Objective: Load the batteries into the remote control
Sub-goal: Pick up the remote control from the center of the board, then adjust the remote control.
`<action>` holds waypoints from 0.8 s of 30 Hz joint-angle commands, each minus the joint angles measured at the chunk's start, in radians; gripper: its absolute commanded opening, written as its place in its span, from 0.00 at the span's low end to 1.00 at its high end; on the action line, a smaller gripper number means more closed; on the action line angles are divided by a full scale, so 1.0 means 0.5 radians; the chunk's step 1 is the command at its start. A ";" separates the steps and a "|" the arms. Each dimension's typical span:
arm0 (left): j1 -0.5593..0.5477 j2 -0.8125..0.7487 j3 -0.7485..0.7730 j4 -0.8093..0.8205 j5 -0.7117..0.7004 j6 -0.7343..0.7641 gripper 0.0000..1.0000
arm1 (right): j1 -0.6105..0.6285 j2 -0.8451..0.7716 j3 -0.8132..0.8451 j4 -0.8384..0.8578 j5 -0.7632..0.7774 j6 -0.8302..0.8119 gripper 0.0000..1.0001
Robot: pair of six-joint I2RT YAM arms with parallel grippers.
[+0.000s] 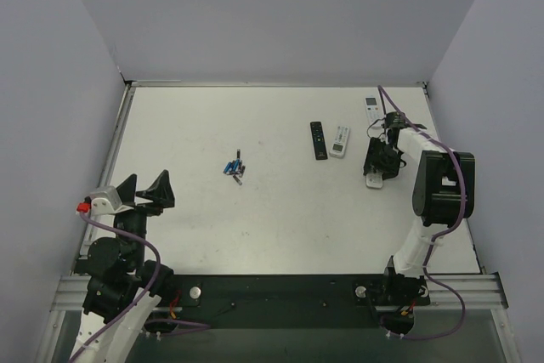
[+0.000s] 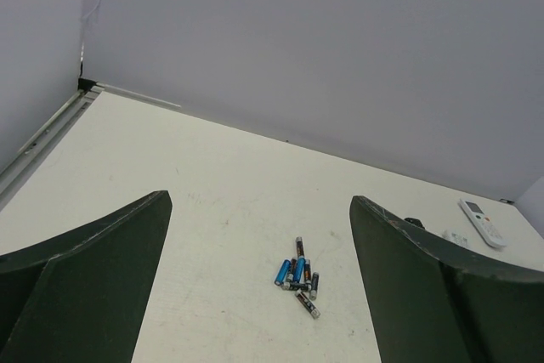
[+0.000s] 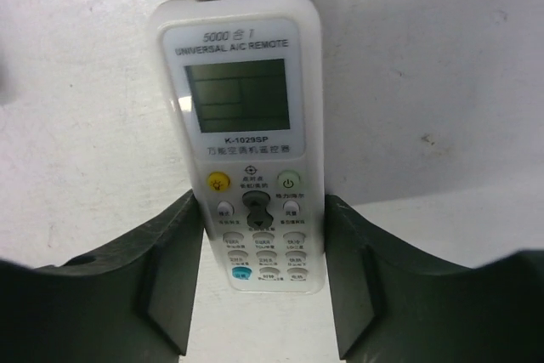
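Observation:
The remote control (image 3: 246, 116) lies face up on the table, white, with a screen and grey buttons. My right gripper (image 3: 263, 218) has its two dark fingers against both sides of the remote's button end. In the top view this gripper (image 1: 380, 159) is at the right with the remote (image 1: 374, 179) showing just below it. The batteries (image 1: 235, 168), blue and dark, lie in a small heap mid-table. They also show in the left wrist view (image 2: 298, 275). My left gripper (image 1: 143, 193) is open and empty at the near left, well short of the heap (image 2: 259, 201).
A slim black remote (image 1: 318, 139) and a white remote (image 1: 340, 141) lie side by side left of the right gripper. Another white remote (image 1: 373, 108) lies near the back right corner. Grey walls close the table on three sides.

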 commanded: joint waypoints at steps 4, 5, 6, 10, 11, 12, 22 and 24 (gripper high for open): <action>-0.004 0.215 0.135 0.011 0.222 0.031 0.98 | 0.104 -0.206 -0.108 0.004 -0.049 0.006 0.29; -0.001 0.268 0.157 -0.004 0.261 0.021 0.97 | 0.104 -0.233 -0.117 0.010 -0.067 0.015 0.27; 0.005 0.320 0.172 -0.011 0.286 0.015 0.97 | 0.192 -0.261 -0.127 0.016 -0.080 0.033 0.22; 0.018 0.635 0.267 -0.026 0.507 -0.086 0.97 | 0.352 -0.430 -0.176 0.044 -0.166 0.061 0.16; 0.021 0.682 0.274 -0.017 0.550 -0.113 0.97 | 0.386 -0.457 -0.200 0.068 -0.208 0.067 0.15; 0.027 0.722 0.280 -0.005 0.657 -0.141 0.97 | 0.414 -0.488 -0.212 0.086 -0.312 0.082 0.14; 0.030 1.133 0.139 0.473 1.295 -0.665 0.97 | 0.779 -0.862 -0.458 0.629 -0.954 0.432 0.12; 0.030 1.191 0.068 0.706 1.397 -0.751 0.97 | 0.871 -0.899 -0.501 0.742 -1.024 0.524 0.12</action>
